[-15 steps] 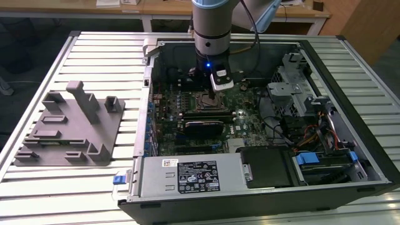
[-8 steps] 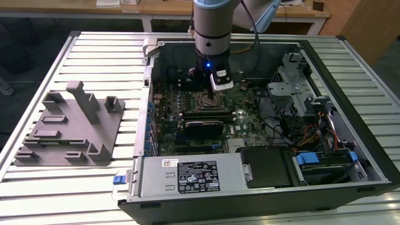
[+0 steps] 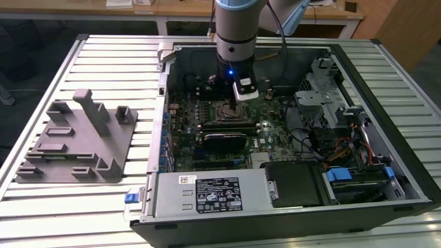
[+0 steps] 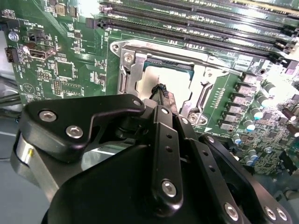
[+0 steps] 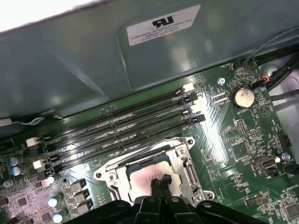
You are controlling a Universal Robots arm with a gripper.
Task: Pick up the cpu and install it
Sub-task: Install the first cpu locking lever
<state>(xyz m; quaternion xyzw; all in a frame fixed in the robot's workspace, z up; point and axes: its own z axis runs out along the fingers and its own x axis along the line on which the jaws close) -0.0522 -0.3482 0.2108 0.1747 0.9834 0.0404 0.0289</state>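
Exterior view: your gripper [image 3: 235, 106] hangs inside the computer case [image 3: 276, 217], right over the socket [image 3: 222, 111] on the green motherboard [image 3: 276, 135]. The grey tray [image 3: 69, 150] sits well apart, on the exterior view's left, w/ no chip visible on it.

Second wrist view: the cpu [image 4: 163, 74] lies flat inside the socket's metal frame [image 4: 131, 65], silvery top facing up. The black fingertips [image 4: 159, 89] are drawn close together, jaws narrow, over the chip's middle and not around its edges. They grip nothing you can see. Touching or just above, can't tell.

First wrist view: same read. The cpu [image 5: 142, 173] is in the socket [image 5: 184, 154], near the memory slots [image 5: 121, 126], w/ the tips over its centre.

Progress, as a judgement: pick-up and carry look done, and the chip looks placed in the socket. Whether it's fully seated, or the frame is clamped over it, the pics don't show.
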